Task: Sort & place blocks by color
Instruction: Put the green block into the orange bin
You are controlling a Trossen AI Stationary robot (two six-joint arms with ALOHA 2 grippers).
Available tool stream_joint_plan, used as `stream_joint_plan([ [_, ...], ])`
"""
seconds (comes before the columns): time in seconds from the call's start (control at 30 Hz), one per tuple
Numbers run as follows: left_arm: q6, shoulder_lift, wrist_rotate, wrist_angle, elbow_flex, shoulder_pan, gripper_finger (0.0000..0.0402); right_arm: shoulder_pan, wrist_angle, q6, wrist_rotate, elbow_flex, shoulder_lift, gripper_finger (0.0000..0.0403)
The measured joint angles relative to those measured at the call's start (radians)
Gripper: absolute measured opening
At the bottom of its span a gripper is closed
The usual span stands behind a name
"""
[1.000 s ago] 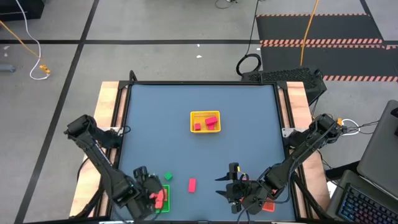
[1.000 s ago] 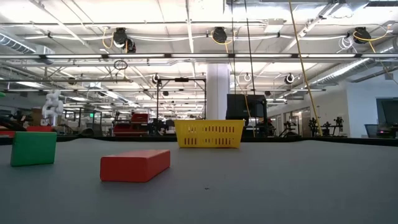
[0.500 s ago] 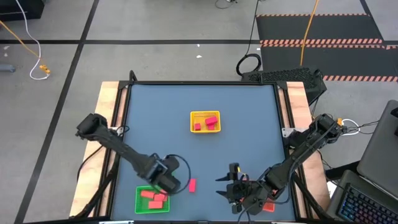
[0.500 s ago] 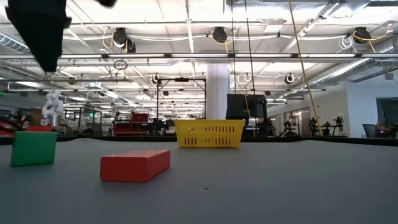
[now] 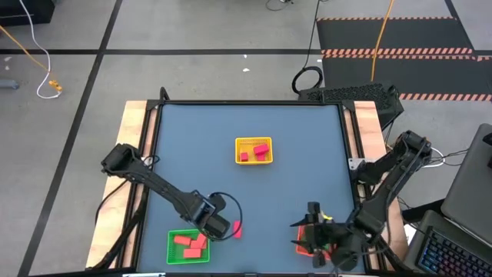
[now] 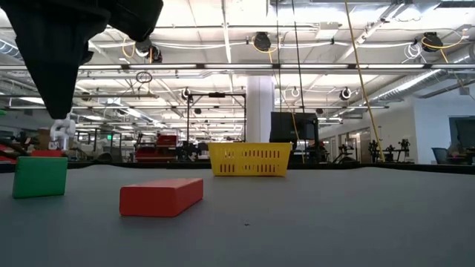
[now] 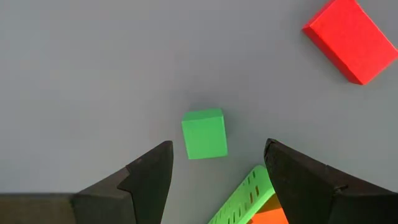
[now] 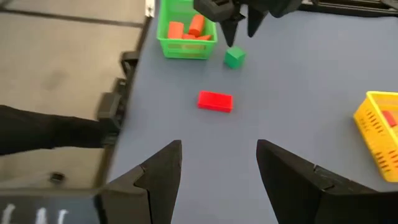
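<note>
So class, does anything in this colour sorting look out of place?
Yes. The green basket holds only orange-red blocks, while the green cube sits on the table beside it, under the open left gripper. The colours don't match the basket.

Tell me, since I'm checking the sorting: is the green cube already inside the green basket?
No, the green cube sits on the table just outside the green basket.

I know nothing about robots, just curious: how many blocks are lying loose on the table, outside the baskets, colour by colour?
Green cube: 1
Red bar: 1
Total loose: 2
</note>
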Motion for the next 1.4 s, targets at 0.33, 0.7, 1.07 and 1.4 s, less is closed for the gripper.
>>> stream_joint_plan([
  [0.33,-0.02,0.0,0.027,0.151,-0.102,0.007,0.025,0.048,0.041,0.045,0.025,-0.061,-0.003,0.0203],
  [0.7,-0.058,-0.001,0.038,0.165,-0.177,0.007,0.025,0.047,0.044,0.034,0.025,-0.063,-0.004,0.0203],
  [1.07,-0.037,-0.001,0.038,0.309,-0.224,0.005,0.025,0.045,0.044,0.031,0.025,-0.063,-0.004,0.0203],
  [1.4,-0.013,-0.001,0.037,0.266,-0.223,0.005,0.0151,0.045,0.044,0.029,0.025,-0.063,-0.004,0.0203],
])
